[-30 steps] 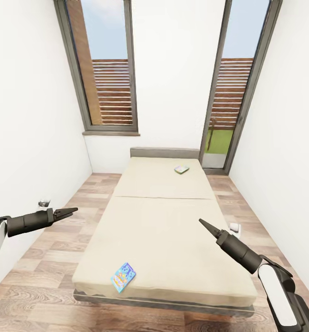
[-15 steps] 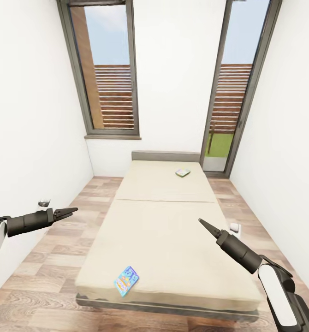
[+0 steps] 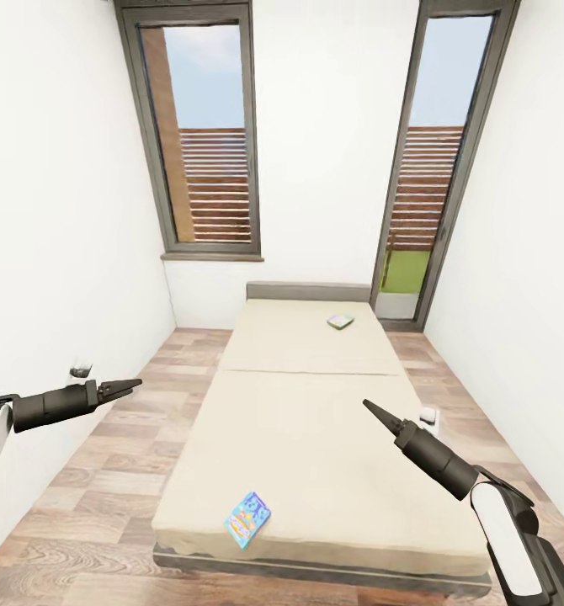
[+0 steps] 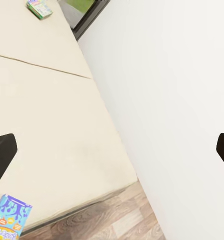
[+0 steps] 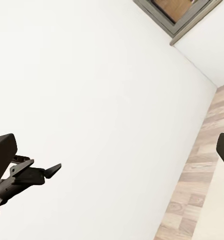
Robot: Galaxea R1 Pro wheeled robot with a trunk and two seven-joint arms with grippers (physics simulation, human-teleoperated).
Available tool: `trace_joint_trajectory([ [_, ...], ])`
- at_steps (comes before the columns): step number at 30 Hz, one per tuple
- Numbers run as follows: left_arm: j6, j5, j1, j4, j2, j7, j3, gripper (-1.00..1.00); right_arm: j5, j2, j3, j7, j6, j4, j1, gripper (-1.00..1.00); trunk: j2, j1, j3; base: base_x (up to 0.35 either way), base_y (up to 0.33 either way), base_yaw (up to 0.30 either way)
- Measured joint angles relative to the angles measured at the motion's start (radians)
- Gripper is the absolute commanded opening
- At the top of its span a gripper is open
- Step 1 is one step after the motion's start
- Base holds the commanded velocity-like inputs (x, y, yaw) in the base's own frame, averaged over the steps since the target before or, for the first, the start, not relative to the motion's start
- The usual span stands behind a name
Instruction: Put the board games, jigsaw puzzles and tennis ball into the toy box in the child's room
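Note:
A beige bed stretches away from me in the head view. A blue board game lies flat near its front left corner and appears in the left wrist view too. A second, greenish board game rests near the headboard. My left gripper hovers over the floor to the left of the bed, open and empty, its fingers wide apart. My right gripper hangs above the bed's right half, open and empty, with a fingertip at the frame edge.
White walls close in on both sides, with strips of wood floor beside the bed. A tall window and a glass door stand at the far wall. A small white part of my right arm shows right of the bed.
The whole picture has shifted, so the camera has moved: bed and windows now sit lower and further right. Both arms hold the same pose, and the board games lie unmoved on the bed.

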Motion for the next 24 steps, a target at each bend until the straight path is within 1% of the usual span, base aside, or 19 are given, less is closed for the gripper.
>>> trace_joint_trajectory([
  [8,0.000,0.000,0.000,0.000,0.000,-0.001,-0.001,1.00,-0.002,-0.001,0.000,0.001,0.000,0.005,0.000,1.00,0.000,0.000,0.013,0.000,0.038,0.000],
  [17,0.000,0.001,0.000,0.000,0.000,-0.002,-0.001,1.00,-0.001,0.000,0.000,0.000,0.000,0.008,0.000,1.00,0.000,0.000,0.028,0.000,0.205,0.000],
  [24,0.000,0.001,0.000,0.000,0.000,-0.001,0.000,1.00,-0.001,-0.001,0.000,0.000,0.000,0.008,0.000,1.00,0.000,0.000,0.040,0.000,0.081,0.000],
])
